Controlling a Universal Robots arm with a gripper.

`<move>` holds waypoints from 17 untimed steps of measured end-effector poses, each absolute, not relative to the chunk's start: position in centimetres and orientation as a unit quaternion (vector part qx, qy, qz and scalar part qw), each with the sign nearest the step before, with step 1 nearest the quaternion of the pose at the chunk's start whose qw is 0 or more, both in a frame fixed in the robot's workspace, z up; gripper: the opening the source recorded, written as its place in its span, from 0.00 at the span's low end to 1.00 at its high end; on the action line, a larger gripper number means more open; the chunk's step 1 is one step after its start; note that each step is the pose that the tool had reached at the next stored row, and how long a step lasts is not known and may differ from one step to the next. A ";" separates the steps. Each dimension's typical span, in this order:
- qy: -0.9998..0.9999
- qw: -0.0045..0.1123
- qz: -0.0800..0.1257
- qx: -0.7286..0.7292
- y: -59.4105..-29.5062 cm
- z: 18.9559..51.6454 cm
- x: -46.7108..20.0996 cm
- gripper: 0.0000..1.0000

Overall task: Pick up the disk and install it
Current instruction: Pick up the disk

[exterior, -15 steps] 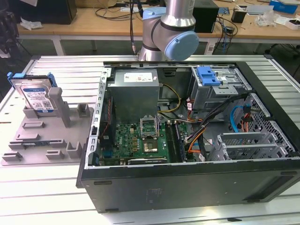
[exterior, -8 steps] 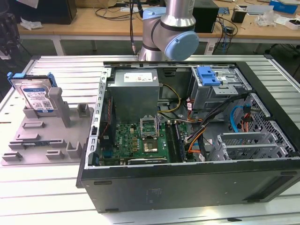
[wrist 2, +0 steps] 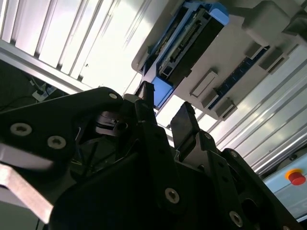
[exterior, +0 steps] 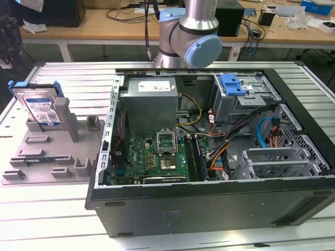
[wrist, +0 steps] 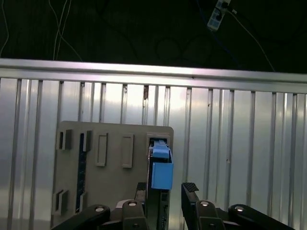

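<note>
- My gripper (wrist: 165, 190) is open: in both wrist views the two black fingers (wrist 2: 184, 117) stand apart with nothing clamped between them.
- The disk (exterior: 42, 107) is not picked up yet. It stands on edge in a slot at the far end of the grey fixture (exterior: 47, 157), at the exterior view's left, label facing the camera.
- In the first wrist view the disk's blue carrier end (wrist: 161, 175) lines up with the gap between the fingers. In the second wrist view the disk (wrist 2: 192, 45) looks apart from the fingertips, with bright counter showing between them.
- Right next to it: a tall grey post (exterior: 65, 112) rises from the fixture just beside the disk, on the exterior view's right of it. Smaller grey blocks sit across the rest of the fixture (wrist: 115, 139).
- The fixture sits on the slatted metal counter (exterior: 52, 209), just beside the open PC case (exterior: 209, 204).
- Inside the case: power supply (exterior: 149, 102), green motherboard (exterior: 157, 157), a tangle of orange, blue and black cables (exterior: 261, 136), and a drive cage with a blue carrier (exterior: 233, 83) at the far side.
- The case's side wall stands between the fixture and that cage.
- The arm (exterior: 191, 36) rises behind the case, with a cluttered desk (exterior: 104, 21) behind it.
</note>
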State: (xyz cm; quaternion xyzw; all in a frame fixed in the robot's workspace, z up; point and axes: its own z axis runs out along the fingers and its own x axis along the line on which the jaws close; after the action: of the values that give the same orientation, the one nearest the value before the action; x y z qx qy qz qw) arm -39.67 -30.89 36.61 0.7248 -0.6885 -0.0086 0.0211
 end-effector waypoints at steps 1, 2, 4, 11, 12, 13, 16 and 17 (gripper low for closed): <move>-0.689 0.021 -0.009 0.724 -30.9 36.6 -39.7 0.42; -0.690 0.021 -0.009 0.724 -31.0 36.5 -39.7 0.42; -0.690 0.021 -0.009 0.723 -31.1 36.4 -39.7 0.42; -0.693 0.021 -0.009 0.721 -31.3 36.1 -39.6 0.42; -0.693 0.021 -0.009 0.720 -31.3 36.0 -39.6 0.42; -0.694 0.021 -0.009 0.720 -31.3 36.0 -39.5 0.42; -0.696 0.021 -0.009 0.718 -31.3 35.8 -39.5 0.42; -0.696 0.021 -0.009 0.717 -31.3 35.7 -39.5 0.42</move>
State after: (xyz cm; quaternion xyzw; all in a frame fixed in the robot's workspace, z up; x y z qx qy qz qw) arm -39.48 -31.33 35.73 0.7173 -0.6964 -0.0088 0.0209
